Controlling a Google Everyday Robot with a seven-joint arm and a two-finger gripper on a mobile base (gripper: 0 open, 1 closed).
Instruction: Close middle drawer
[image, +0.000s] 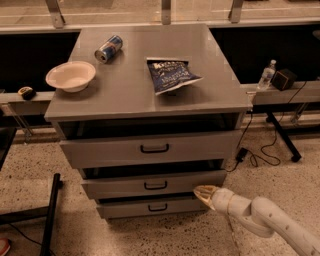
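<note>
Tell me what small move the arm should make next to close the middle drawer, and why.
Probably push the gripper straight forward into the front panel of the middle drawer. The drawer stands out from the cabinet with a dark gap above it, and the gripper sits at the panel's lower right end, so a short push inward should slide it shut.

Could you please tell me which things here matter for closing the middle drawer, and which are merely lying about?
For the job:
middle drawer, standing slightly open
gripper, by the right end of that drawer's front

Lying about:
bowl, can and chip bag on the cabinet top
water bottle to the right
</note>
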